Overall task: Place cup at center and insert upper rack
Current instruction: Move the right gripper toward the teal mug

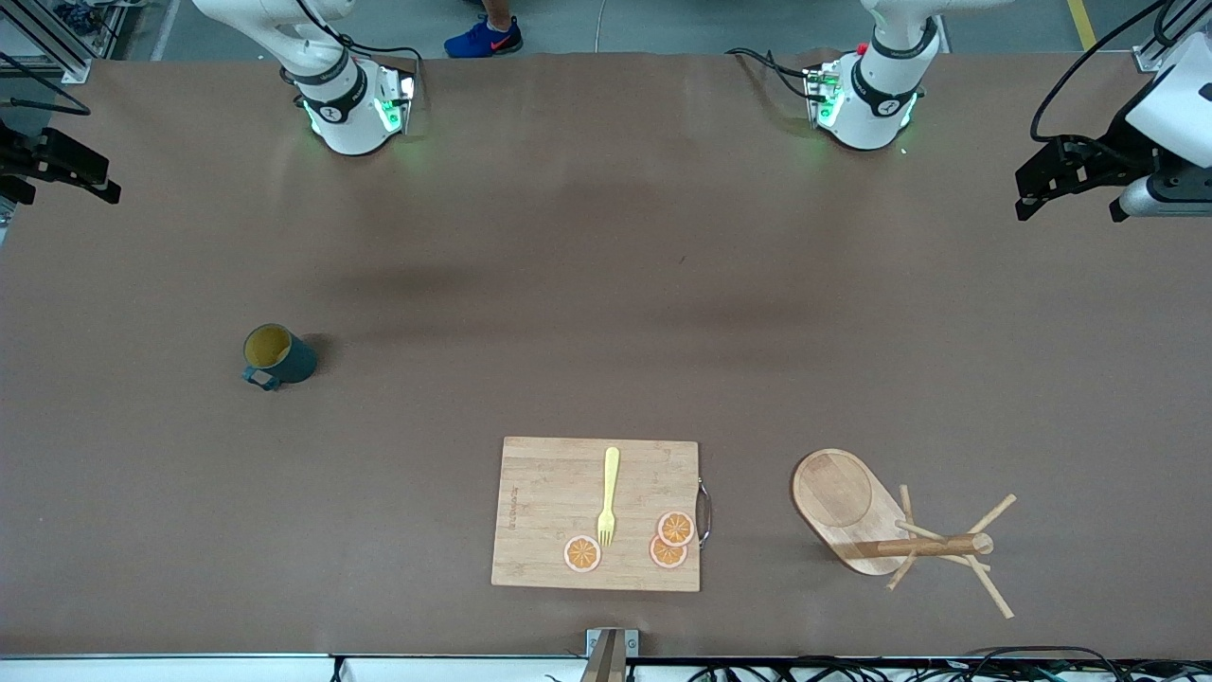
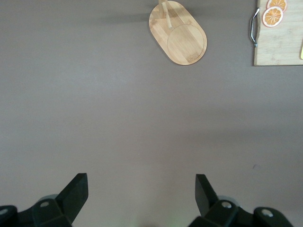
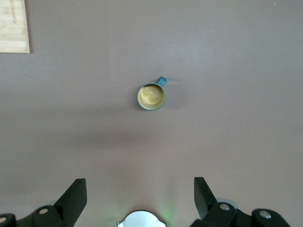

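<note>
The dark teal cup (image 1: 277,356) with a yellow inside stands upright on the brown table toward the right arm's end; it also shows in the right wrist view (image 3: 151,97). The wooden mug tree (image 1: 847,507), with oval base, post and thin pegs (image 1: 989,559), sits near the front edge toward the left arm's end; its base shows in the left wrist view (image 2: 182,35). My left gripper (image 2: 140,182) is open and empty, held high at its end of the table (image 1: 1051,180). My right gripper (image 3: 139,184) is open and empty, high at its own end (image 1: 66,170).
A bamboo cutting board (image 1: 549,511) lies near the front edge between cup and mug tree. A yellow fork (image 1: 609,497) and three orange slices (image 1: 581,553) lie on it. The arm bases (image 1: 346,114) stand along the back edge.
</note>
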Robot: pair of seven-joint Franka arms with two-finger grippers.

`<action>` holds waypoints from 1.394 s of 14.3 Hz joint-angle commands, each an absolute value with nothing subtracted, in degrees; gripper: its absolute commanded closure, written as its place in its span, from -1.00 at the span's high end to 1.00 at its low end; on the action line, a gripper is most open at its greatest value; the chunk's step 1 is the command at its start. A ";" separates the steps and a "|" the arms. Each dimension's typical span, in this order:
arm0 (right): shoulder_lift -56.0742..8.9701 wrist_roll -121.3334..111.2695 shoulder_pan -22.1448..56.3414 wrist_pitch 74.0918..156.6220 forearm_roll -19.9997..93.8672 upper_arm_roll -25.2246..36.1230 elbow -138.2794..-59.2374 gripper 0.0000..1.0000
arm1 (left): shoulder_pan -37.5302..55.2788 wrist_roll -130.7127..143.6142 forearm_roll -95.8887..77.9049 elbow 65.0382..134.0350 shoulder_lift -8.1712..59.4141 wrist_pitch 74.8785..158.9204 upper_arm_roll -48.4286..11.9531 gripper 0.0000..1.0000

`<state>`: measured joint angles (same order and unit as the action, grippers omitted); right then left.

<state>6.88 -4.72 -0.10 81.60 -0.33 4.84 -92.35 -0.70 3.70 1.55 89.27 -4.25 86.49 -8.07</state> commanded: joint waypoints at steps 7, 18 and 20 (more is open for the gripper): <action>6.60 -5.27 -0.53 83.05 -0.26 5.19 -92.11 1.00 | -1.14 2.64 1.84 89.03 -4.04 86.75 -8.26 1.00; -7.28 -21.74 2.99 95.88 0.79 4.75 -93.51 1.00 | -1.06 2.72 2.29 88.07 -3.16 86.75 -8.26 1.00; -8.08 -30.11 2.81 98.25 1.05 4.75 -96.57 1.00 | -1.05 2.72 2.29 88.07 -3.16 86.75 -8.26 1.00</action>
<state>-8.04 -21.80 3.27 95.85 0.13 4.45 -93.33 -0.78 3.70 1.55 89.04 -3.57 86.70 -8.02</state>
